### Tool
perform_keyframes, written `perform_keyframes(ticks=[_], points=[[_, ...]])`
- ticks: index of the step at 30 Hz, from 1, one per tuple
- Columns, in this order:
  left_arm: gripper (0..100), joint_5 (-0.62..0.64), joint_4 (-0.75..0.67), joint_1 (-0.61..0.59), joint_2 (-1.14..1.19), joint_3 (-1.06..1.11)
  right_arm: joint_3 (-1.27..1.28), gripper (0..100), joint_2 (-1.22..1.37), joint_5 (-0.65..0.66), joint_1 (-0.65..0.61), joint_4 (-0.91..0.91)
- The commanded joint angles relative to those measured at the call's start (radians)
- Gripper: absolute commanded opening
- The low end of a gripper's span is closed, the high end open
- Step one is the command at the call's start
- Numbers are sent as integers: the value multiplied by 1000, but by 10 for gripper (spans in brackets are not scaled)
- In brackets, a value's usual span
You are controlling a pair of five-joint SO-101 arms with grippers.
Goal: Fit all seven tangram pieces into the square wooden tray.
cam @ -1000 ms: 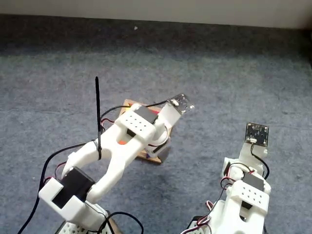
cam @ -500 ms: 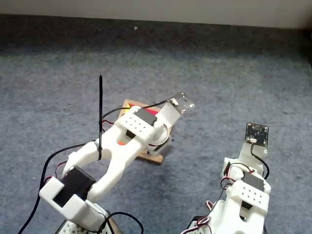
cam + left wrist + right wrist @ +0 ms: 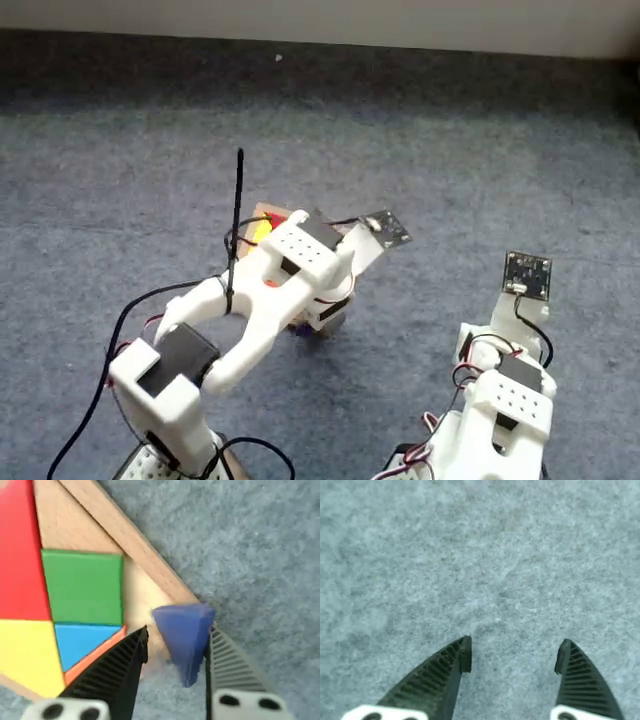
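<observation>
The square wooden tray (image 3: 150, 560) holds a red piece (image 3: 17, 555), a green square (image 3: 82, 586), a yellow piece (image 3: 25, 652), a light blue piece (image 3: 82, 642) and an orange sliver (image 3: 92, 656). My left gripper (image 3: 177, 630) is shut on a dark blue piece (image 3: 184, 630), held on edge over the tray's rim beside a bare patch of tray floor. From above, the left arm (image 3: 290, 265) covers most of the tray (image 3: 262, 222). My right gripper (image 3: 514, 655) is open over bare carpet, away from the tray.
Grey carpet (image 3: 450, 150) lies all around the tray. The right arm (image 3: 505, 400) sits at the near right, with its wrist camera board (image 3: 527, 275) pointing down. A black cable (image 3: 238, 200) stands up from the left arm.
The left arm has swung to the right and turned at the wrist, uncovering the tray's yellow corner. The right arm has not moved.
</observation>
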Motion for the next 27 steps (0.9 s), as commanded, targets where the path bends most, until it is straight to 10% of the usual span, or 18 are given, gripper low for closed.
perform_keyframes(ticks=[1, 27], points=[[189, 20, 44, 22, 8, 4, 2, 265, -13, 0, -15, -21], [194, 69, 14, -12, -361, 124, 4, 265, -7, 0, -15, -48]])
